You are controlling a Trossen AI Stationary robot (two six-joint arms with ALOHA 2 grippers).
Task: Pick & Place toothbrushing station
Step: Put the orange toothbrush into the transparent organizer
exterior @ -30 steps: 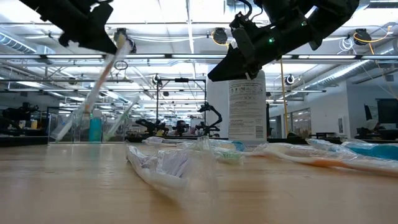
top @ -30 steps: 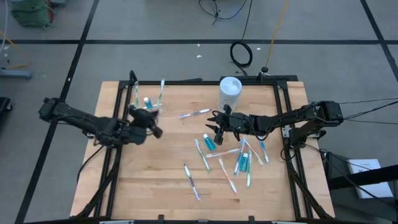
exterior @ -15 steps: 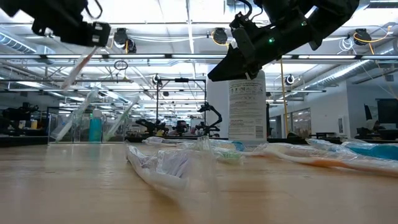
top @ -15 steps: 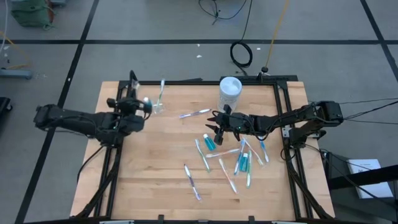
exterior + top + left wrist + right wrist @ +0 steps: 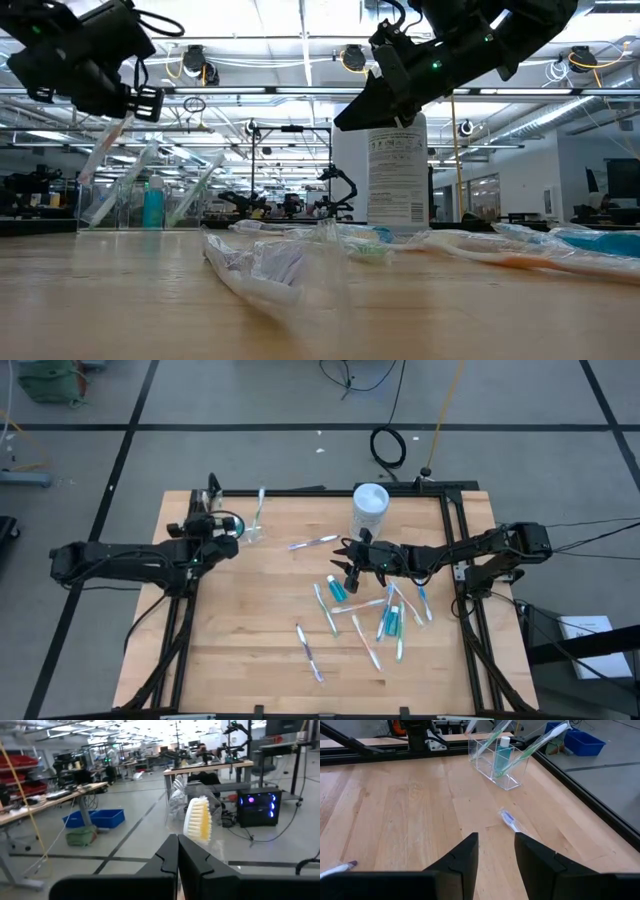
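Observation:
My left gripper point(image 5: 224, 526) hovers at the table's far left, beside the clear cup point(image 5: 246, 530), and is shut on a pale toothbrush point(image 5: 198, 819). Two toothbrushes and a blue toothpaste tube point(image 5: 503, 747) stand upright in that cup point(image 5: 500, 765). My right gripper point(image 5: 346, 558) hangs open over the middle of the table with nothing between its fingers point(image 5: 495, 847). Several loose toothbrushes point(image 5: 326, 610) and a blue tube point(image 5: 338, 588) lie flat on the wood below and to the right of it. My left gripper pinches the toothbrush between its two shut fingers just behind the bristle head point(image 5: 196, 836), which sticks out past the fingertips. The fingers point about level. In the low view a pale length point(image 5: 106, 148) slants down below the gripper, clear of the table.
A tall white cylindrical container point(image 5: 370, 508) stands at the far middle, right behind my right gripper. One toothbrush point(image 5: 313, 542) lies between the cup and the container, another point(image 5: 308, 652) near the front. Black frame rails point(image 5: 462, 540) run along the table's edges.
My left gripper has carried the toothbrush toward the table's far left corner, up to the clear cup, sinking a little and swinging round until it points about level. The toothbrush has stayed clear of the table.

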